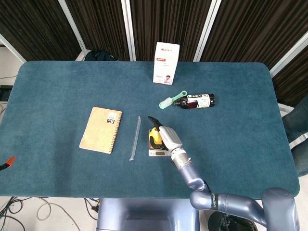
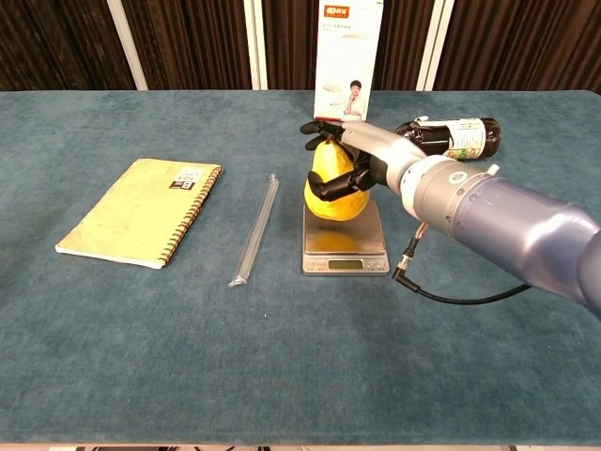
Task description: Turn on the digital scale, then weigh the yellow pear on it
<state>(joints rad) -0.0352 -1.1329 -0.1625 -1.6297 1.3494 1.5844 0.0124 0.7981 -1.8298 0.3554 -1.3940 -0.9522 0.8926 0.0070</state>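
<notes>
The yellow pear (image 2: 330, 187) is upright in the grip of my right hand (image 2: 369, 156), whose fingers wrap its upper half and side. It is at the back left part of the small silver digital scale (image 2: 345, 248), its base at or just above the platform, which reflects its yellow. Whether it rests its weight there I cannot tell. From the head view the pear (image 1: 154, 135) and right hand (image 1: 168, 138) cover most of the scale (image 1: 154, 153). The scale's display is too small to read. The tip of my left hand is at the left edge of the head view.
A spiral notebook (image 2: 141, 211) lies at the left, and a clear tube (image 2: 255, 228) lies between it and the scale. Behind are a white box (image 2: 348, 58), a brown bottle (image 2: 451, 136) on its side and a green brush (image 1: 172, 100). A black cable (image 2: 451, 299) trails from my forearm.
</notes>
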